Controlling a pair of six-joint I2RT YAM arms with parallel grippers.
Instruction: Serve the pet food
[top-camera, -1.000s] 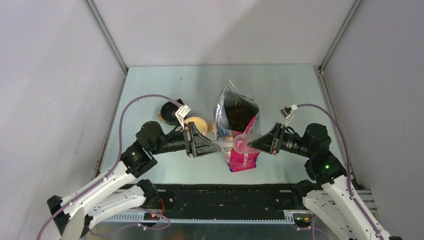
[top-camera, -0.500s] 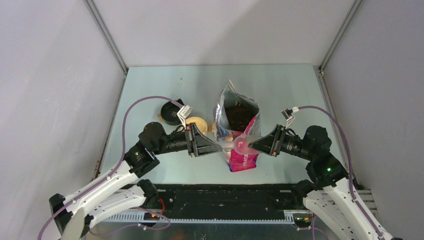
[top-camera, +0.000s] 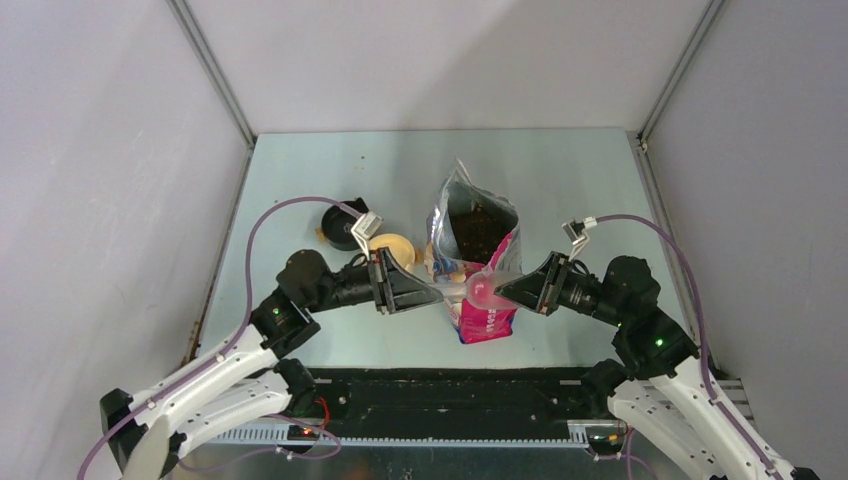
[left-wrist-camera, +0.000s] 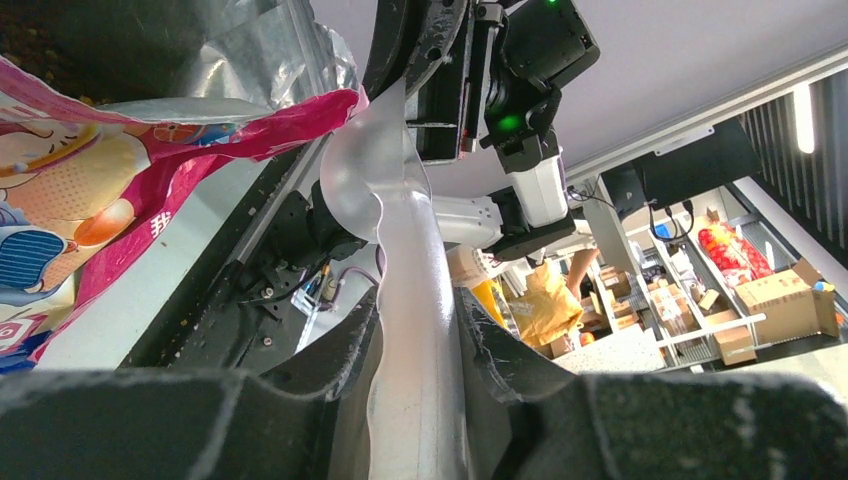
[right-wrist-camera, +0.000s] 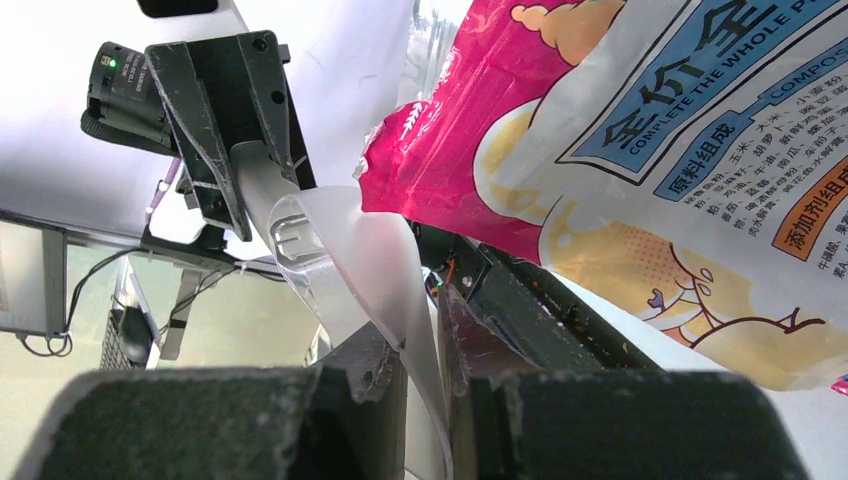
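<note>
The pet food (top-camera: 478, 228) is a dark brown mass inside the open, upright blue-and-pink bag (top-camera: 487, 318) at the table's middle. In front of the bag's mouth a clear plastic scoop (top-camera: 478, 288) hangs between both grippers. My left gripper (top-camera: 438, 293) is shut on the scoop's handle (left-wrist-camera: 415, 300), which runs up between its fingers. From the other side my right gripper (top-camera: 497, 291) is shut on the thin wall of the scoop's bowl (right-wrist-camera: 375, 260). I see no kibble in the scoop. The bag (right-wrist-camera: 650, 150) fills the right wrist view's upper right.
A black bowl (top-camera: 340, 225) and a round tan dish (top-camera: 393, 246) sit left of the bag, just behind the left arm. A black strip (top-camera: 450, 395) scattered with crumbs runs along the near edge. Grey walls close in the table on three sides.
Both arms have barely moved. The scoop stays held between the two grippers in front of the bag.
</note>
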